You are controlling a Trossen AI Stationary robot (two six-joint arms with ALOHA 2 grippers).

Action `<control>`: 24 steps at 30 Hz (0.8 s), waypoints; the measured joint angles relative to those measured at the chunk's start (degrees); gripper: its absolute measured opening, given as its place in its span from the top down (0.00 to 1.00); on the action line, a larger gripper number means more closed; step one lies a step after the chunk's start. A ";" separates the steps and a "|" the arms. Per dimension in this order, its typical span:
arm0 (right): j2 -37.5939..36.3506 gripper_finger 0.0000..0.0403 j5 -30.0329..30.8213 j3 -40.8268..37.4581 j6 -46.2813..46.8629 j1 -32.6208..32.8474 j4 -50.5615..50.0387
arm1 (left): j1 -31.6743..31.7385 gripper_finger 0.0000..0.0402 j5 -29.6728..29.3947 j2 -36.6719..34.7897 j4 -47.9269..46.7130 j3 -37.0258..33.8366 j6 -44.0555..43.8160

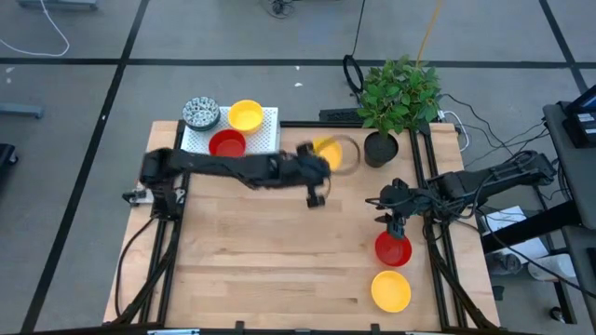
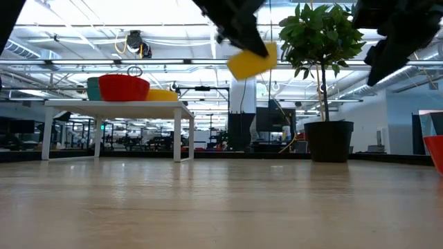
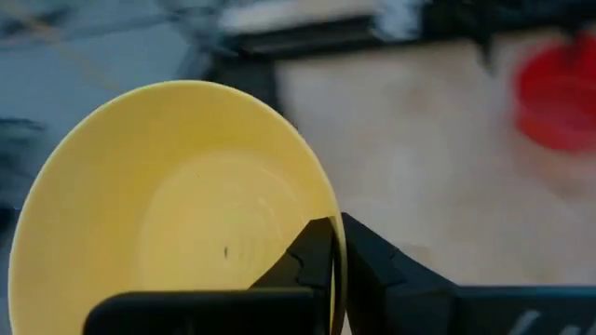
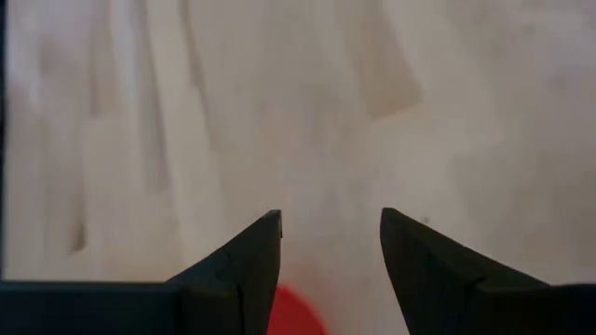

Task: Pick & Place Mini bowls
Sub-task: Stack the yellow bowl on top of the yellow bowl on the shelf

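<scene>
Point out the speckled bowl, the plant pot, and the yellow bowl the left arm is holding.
speckled bowl point(image 1: 200, 113), high view, its middle.
plant pot point(image 2: 329, 141), low view, its side.
yellow bowl point(image 3: 177, 214), left wrist view, its inside.

A yellow mini bowl point(image 1: 326, 152) hangs tilted above the counter's far edge; red point(image 1: 393, 249) and yellow point(image 1: 391, 290) bowls sit near its right edge, three more on the rack point(image 1: 265, 138).

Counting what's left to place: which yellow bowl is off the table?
The yellow bowl pinched by its rim in the left gripper; the other yellow ones rest on surfaces.
</scene>
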 joint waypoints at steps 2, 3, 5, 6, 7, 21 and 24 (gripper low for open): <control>0.02 0.58 3.02 -0.02 -1.43 -0.02 1.27 | 2.08 0.97 -2.83 -3.12 -1.45 0.02 1.45; 0.00 0.58 4.21 -0.02 -2.19 -0.04 2.11 | 3.31 0.98 -3.90 -4.66 -2.79 0.02 1.67; 0.00 0.58 6.52 -0.02 -2.96 -0.04 4.53 | 6.25 0.99 -5.40 -7.38 -5.66 0.02 1.00; 0.00 0.58 7.06 -0.02 -3.21 -0.08 5.73 | 7.90 0.98 -5.47 -8.82 -7.68 0.02 0.20; 0.00 0.58 7.72 -0.02 -3.50 -0.13 6.99 | 9.45 0.97 -5.57 -9.86 -9.94 0.02 -0.70; 3.54 0.58 8.07 -2.41 -1.01 -3.87 18.02 | 27.69 0.98 -2.30 -13.44 -31.45 0.02 -5.21; 4.31 0.58 8.02 -3.92 0.51 -4.58 18.13 | 29.67 0.98 -1.95 -12.77 -33.17 0.00 -5.76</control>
